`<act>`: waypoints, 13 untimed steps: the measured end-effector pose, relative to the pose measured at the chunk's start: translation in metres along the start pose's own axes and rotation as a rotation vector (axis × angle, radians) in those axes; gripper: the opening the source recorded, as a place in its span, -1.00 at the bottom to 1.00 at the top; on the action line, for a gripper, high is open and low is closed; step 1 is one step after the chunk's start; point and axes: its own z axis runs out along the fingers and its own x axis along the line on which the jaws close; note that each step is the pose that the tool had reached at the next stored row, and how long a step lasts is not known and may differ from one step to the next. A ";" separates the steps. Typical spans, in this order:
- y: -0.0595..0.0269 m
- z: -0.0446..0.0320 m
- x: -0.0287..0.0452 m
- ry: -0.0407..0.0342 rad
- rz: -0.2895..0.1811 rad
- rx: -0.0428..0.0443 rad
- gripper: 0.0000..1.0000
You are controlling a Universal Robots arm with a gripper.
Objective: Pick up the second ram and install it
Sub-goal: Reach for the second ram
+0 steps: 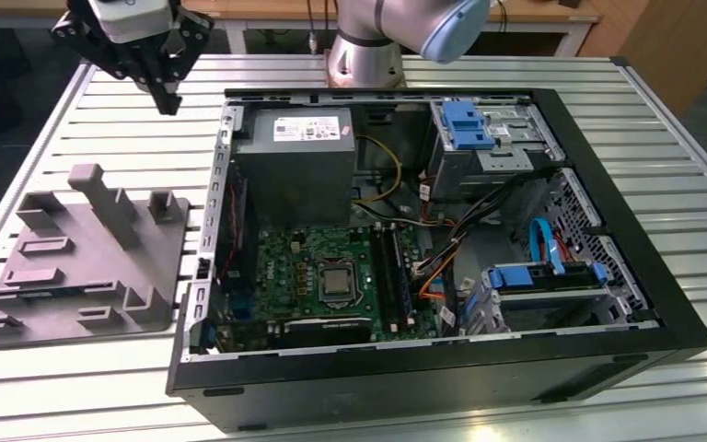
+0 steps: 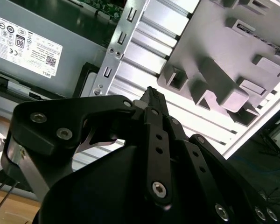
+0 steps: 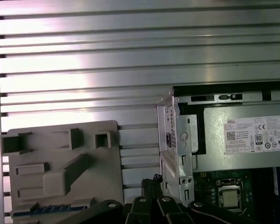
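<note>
**Exterior view, its left to its right.** A grey moulded fixture point(image 1: 144, 267) lies on the slatted metal worktop point(image 1: 84, 387). Its tall upright posts stand at the end nearer my end effector point(image 1: 169, 99). My end effector hangs in the air above the worktop, past that posted end and just off the corner of the open computer case point(image 1: 452, 373). My fingers are drawn narrow, their tips together, and there is nothing between them.

**The second ram.** In the first wrist view the second ram point(image 3: 51, 208) shows as a thin blue-green strip seated in a slot of the fixture point(image 3: 46, 140). It is well apart from my fingertips point(image 3: 151, 183), and I am not touching it. The fixture's raised blocks and posts stand around it.

**Inside the case, continuing towards the exterior view's right:**
- the grey power supply point(image 1: 292, 166);
- the green motherboard point(image 1: 286, 262), with its processor socket point(image 1: 332, 281);
- the long black memory slots point(image 1: 390, 267);
- loose coloured cables point(image 1: 440, 249);
- two blue drive carriers point(image 1: 467, 124), one at the far end of the case and one at the near end.

**Second wrist view.** My closed tips point(image 2: 151, 93) hang over the worktop between the case's metal edge point(image 2: 116, 51) and the fixture point(image 2: 210, 42).
</note>
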 end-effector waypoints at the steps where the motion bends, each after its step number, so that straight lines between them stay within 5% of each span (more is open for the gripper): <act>1: -0.0001 0.0001 0.0023 0.0000 0.000 -0.0001 -0.80; 13: -0.0022 0.0017 0.0342 0.0000 0.000 -0.0001 -0.80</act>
